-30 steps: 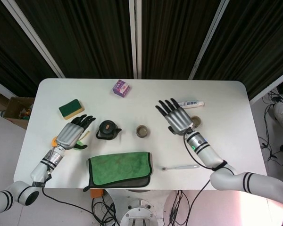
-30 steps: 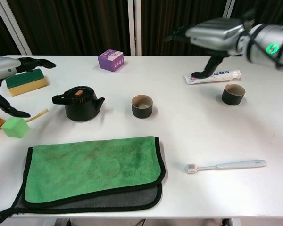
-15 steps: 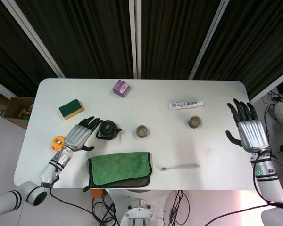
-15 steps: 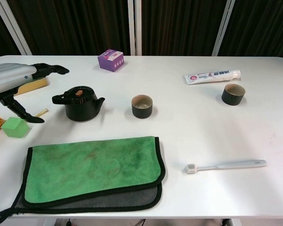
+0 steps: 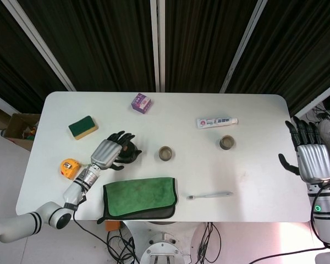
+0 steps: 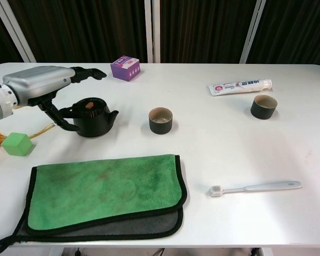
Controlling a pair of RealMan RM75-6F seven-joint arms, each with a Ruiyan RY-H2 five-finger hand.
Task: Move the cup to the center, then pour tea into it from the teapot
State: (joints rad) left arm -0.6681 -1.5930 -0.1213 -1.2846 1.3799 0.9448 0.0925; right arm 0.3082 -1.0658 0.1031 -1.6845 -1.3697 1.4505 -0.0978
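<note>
A black teapot [image 6: 92,116] stands left of the table's middle, its spout pointing right. My left hand [image 6: 42,85] hovers over its handle side with fingers spread and holds nothing; the thumb hangs down beside the handle. In the head view the left hand [image 5: 111,149] partly covers the teapot [image 5: 129,154]. A dark cup [image 6: 161,120] stands at the middle, right of the spout, also seen as the cup [image 5: 165,153]. A second dark cup [image 6: 263,106] stands at the right. My right hand [image 5: 311,158] is off the table's right edge, fingers apart and empty.
A green cloth [image 6: 104,192] lies near the front edge, a toothbrush [image 6: 256,186] to its right. A toothpaste tube [image 6: 240,86] lies behind the second cup. A purple box [image 6: 125,68], a sponge [image 5: 82,127], a green cube [image 6: 17,144] and a yellow tape measure [image 5: 69,168] sit at the left.
My left hand has moved right until it is over the teapot's handle. My right hand has drawn away from the table's middle to beyond its right edge.
</note>
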